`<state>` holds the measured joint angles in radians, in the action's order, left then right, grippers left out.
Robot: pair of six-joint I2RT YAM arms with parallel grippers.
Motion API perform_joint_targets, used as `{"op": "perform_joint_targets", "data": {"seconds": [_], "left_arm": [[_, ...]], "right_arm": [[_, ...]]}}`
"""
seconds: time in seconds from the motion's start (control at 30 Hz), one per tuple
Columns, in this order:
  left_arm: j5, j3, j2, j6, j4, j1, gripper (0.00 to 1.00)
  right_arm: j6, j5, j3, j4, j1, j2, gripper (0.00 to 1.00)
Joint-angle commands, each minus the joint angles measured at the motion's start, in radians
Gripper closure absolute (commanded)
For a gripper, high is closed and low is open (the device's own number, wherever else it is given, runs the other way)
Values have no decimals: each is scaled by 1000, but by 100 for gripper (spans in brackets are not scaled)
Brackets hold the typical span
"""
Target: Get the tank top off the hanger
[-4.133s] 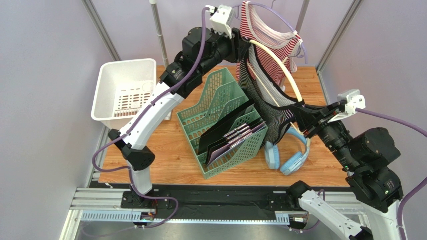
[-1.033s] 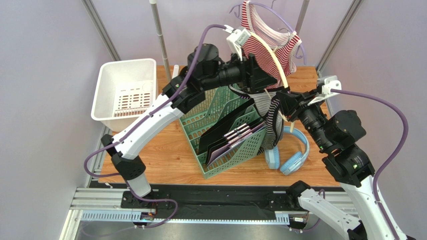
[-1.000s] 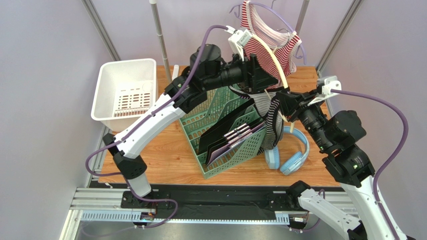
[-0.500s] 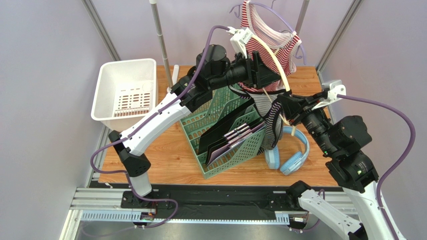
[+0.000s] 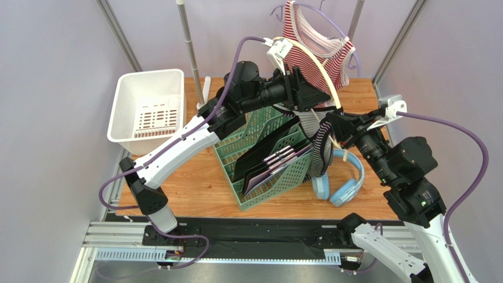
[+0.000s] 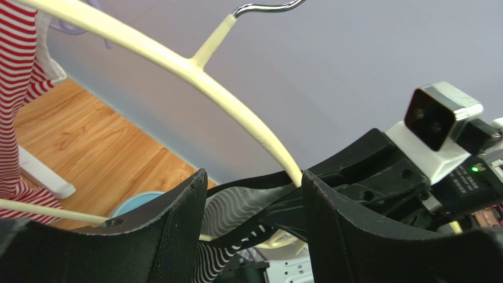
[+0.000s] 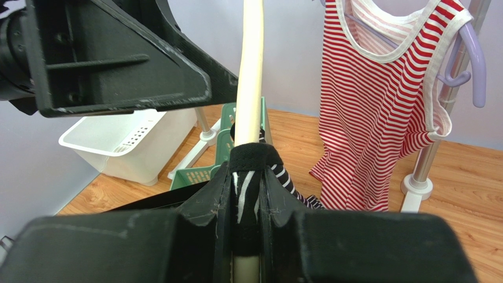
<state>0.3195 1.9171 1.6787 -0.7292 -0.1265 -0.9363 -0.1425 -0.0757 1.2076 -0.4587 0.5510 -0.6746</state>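
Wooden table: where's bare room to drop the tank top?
Wooden table is bare front-left, between the white plastic basket and green mesh file rack; a smaller patch at the back-right corner. Crowded centre-right: rack, blue headphones, hanging black-and-white striped tank top.

Bright, even, diffuse light from above leaves only faint, soft shadows on the surface (image 5: 195,188). The overhead view is sharp; the wrist views are slightly soft up close.

walls (image 5: 47,177): pale lilac — table (image 5: 201,190): light wood | poles (image 5: 190,41): grey metal
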Motion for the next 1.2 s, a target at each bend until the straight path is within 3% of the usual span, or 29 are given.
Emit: {"op": "perform_joint_targets", "data": {"seconds": [0.0, 0.43, 0.63, 0.83, 0.93, 1.17], "left_arm": [[16, 29, -25, -39, 77, -12, 34], [-17, 200, 95, -75, 10, -13, 41], [-29, 224, 113, -85, -18, -13, 69], [-68, 238, 110, -85, -21, -12, 94], [-91, 241, 108, -79, -27, -12, 100], [-142, 241, 96, -75, -33, -7, 100]], "right_arm": [[-19, 20, 12, 74, 0, 3, 100], [-20, 54, -14, 52, 0, 12, 100], [-29, 53, -34, 42, 0, 23, 100], [-37, 45, -33, -1, 0, 18, 89], [-37, 37, -23, -17, 1, 14, 82], [-32, 30, 0, -43, 0, 9, 74]]}}
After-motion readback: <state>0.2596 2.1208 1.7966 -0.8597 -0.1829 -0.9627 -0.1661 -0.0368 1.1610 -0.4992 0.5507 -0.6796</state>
